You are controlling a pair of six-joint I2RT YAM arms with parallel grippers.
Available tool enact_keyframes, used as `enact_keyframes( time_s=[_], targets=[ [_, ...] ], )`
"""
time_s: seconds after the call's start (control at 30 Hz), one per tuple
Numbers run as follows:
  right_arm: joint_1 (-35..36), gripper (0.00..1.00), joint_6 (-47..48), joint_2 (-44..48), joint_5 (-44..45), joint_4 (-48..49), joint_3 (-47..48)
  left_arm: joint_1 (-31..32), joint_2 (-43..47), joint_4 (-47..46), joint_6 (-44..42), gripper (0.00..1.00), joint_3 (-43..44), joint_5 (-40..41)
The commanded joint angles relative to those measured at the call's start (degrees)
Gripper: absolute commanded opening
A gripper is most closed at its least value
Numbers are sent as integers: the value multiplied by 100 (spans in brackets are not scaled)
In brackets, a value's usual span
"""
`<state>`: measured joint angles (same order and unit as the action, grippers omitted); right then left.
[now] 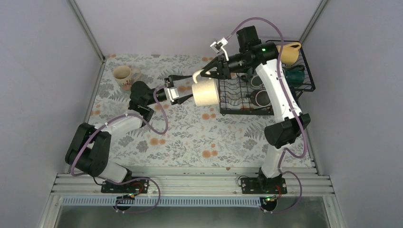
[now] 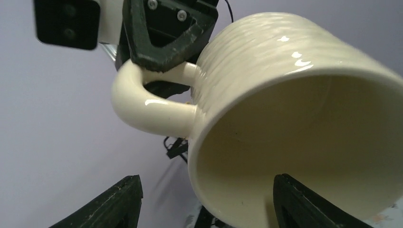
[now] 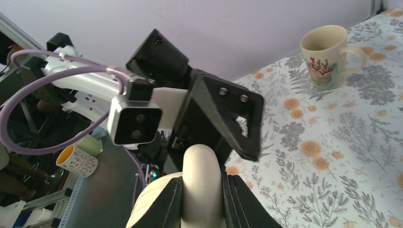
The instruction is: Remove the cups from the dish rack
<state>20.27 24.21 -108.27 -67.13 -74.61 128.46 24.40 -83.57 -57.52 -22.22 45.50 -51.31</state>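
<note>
Firmly grips the handle (image 2: 142, 107) of a cream mug (image 1: 205, 92) with the right gripper (image 1: 202, 73), pressing on both sides of the loop. Holds that mug in the air above the table (image 1: 190, 137), on its side, just beside the near left corner of the dish rack (image 1: 237, 102). Points the mouth leftward and the base toward the rack, with the long axis about level, running left to right across the table. Carries the handle on the far side in the top view; cannot tell whether up or back.

Faces the mouth with the left gripper (image 1: 186, 89), parted and clamped on nothing. Sets one finger (image 2: 119, 204) outside the wall and the other (image 2: 304, 204) in front of the opening; cannot tell whether either touches the rim.

Farther out, in the rack: yellow mug (image 1: 290, 52) on the raised tier at the far right corner, dark teal mug (image 1: 294, 76) just nearer, two dark mugs (image 1: 263, 98) in the flat tray. Near the table's far left corner: printed cream mug (image 1: 122, 76), upright, handle to the right.
</note>
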Motion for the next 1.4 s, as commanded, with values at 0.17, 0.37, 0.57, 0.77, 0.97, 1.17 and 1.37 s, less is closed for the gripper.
enact_keyframes(
  time_s=[0.17, 0.37, 0.57, 0.77, 0.97, 1.17, 1.37],
  targets=[
    [335, 2, 73, 511, -550, 96, -53, 56, -611, -499, 1328, 67, 685, -1200],
    [390, 2, 158, 585, -463, 96, -202, 62, -809, -301, 1768, 19, 1119, -1838],
    [399, 2, 186, 579, -388, 96, -181, 65, -707, -243, 1765, 6, 1113, -2003],
    [407, 20, 183, 521, -80, 100, -156, 63, -518, 5, 1541, 2, 1085, -2139],
    [406, 65, 150, 544, 718, 104, -194, 16, -358, 772, 1188, 2, 1222, -2012],
    [309, 73, -11, 722, 1814, 280, -380, -79, -52, 2701, -201, 2, 1586, -1784],
    [24, 81, -168, 892, 2831, 575, -453, -296, -34, 4404, -1073, 2, 2161, -1998]
  ],
)
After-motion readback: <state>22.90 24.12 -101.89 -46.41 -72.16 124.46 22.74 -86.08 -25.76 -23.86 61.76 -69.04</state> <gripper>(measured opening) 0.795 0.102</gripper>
